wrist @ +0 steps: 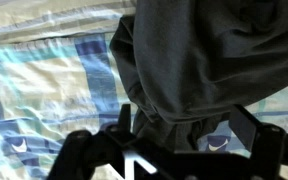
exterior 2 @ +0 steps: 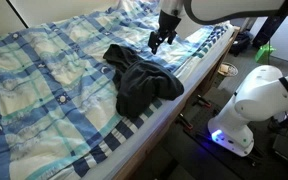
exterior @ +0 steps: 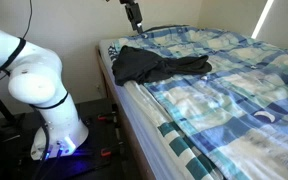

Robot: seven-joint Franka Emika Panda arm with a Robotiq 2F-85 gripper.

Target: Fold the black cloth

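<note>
Robot base (exterior: 59, 125): white, blue light at its foot.
Wall (exterior: 79, 30): plain, pale.
Black cloth (exterior: 156, 64): crumpled near the edge of the bed (exterior: 234, 95).
Claw (exterior: 135, 22): above the cloth, spread wide, empty.
Bed: covered in blue checked bedding.

You have one black cloth (exterior: 156, 65), a single crumpled heap near the bed's edge on the arm's side. There is one bed (exterior: 234, 95), spread with one blue checked cover (exterior 2: 44, 90). You are driving one white arm (exterior: 39, 75), standing on one base (exterior 2: 229, 135), and it carries one gripper (exterior 2: 156, 42). In the wrist view you can count two fingers (wrist: 84, 150), one toward each lower corner.
</note>
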